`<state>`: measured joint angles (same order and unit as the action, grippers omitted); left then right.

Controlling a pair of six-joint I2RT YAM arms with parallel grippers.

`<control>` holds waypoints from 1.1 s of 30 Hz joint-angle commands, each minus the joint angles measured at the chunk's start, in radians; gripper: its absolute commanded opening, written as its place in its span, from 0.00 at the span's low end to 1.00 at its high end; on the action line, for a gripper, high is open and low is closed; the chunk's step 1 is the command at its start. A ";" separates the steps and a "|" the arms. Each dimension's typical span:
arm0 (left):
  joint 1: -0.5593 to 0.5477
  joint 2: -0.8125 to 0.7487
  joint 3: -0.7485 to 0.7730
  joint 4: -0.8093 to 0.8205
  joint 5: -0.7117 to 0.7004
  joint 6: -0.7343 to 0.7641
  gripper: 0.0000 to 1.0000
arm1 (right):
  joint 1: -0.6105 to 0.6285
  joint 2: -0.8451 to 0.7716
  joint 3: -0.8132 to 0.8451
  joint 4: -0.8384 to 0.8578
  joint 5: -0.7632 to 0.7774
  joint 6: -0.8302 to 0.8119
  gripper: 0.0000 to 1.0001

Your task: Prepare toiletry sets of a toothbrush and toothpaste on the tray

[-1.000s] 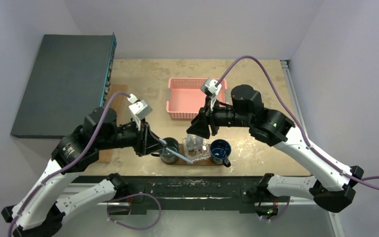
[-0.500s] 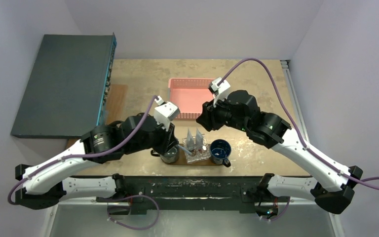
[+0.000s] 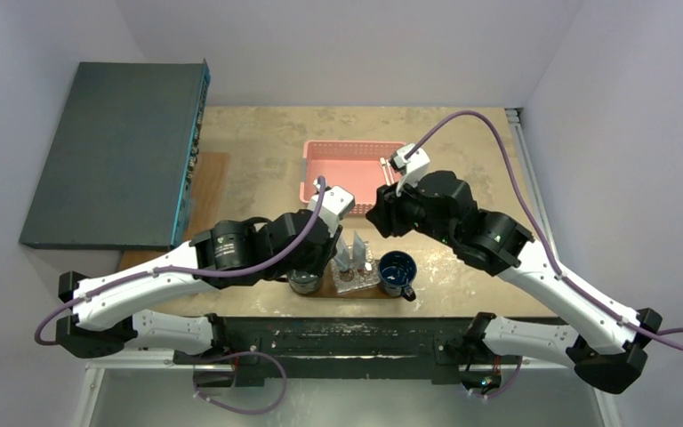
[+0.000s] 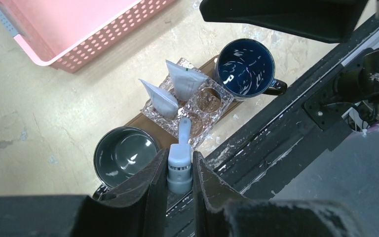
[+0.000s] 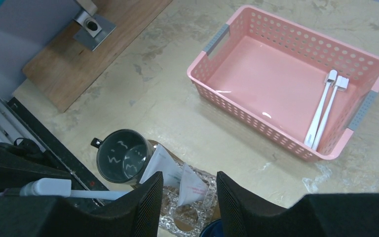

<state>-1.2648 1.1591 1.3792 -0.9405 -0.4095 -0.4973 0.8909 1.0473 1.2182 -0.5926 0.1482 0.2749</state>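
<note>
Left claw [image 4: 180, 183] pinches a brush [image 4: 180, 159] by its thick head end, low in the middle of its wrist view; we see both fingers [image 4: 157, 190] pressed against the head end; the handle's tip points away from the camera, towards the near edge of the holder [image 4: 197, 106] just above it in the frame; we cannot tell whether the tip touches the glass. That holder sits on the tray [image 4: 137, 120], between the grey mug [image 4: 126, 157] at lower left and the blue mug [image 4: 244, 66] at upper right; two tubes [image 4: 160, 98] stand in its far holes, wide ends up, each leaning a little.

Right claw [image 5: 188, 175] is spread and grips nothing; its fingers [image 5: 148, 207] rise from the bottom middle of the right wrist view, and we see the tubes and part of the holder in the gap between them; at the lower left of that view the held brush shows again, its thin handle reaching towards the holder. In the overhead view the right claw hangs just above the tray in the frame, between the basket and the blue mug.

We find the basket [image 5: 197, 79] filling the upper right of the right wrist view, apart from the tray; two spare brushes [image 5: 321, 111] lie side by side at its right end, touching or nearly so.
</note>
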 commanded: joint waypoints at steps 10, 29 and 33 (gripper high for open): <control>-0.008 0.017 0.006 0.046 -0.004 -0.034 0.00 | 0.000 -0.029 -0.032 -0.004 0.025 0.027 0.46; -0.008 0.057 -0.107 0.179 -0.037 -0.037 0.00 | 0.000 -0.035 -0.065 -0.072 0.024 0.040 0.46; -0.008 0.076 -0.109 0.193 -0.040 -0.029 0.00 | 0.000 -0.032 -0.075 -0.066 0.024 0.038 0.46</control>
<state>-1.2667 1.2221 1.2720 -0.8162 -0.4240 -0.5236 0.8909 1.0313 1.1511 -0.6697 0.1627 0.2993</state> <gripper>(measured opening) 0.196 0.462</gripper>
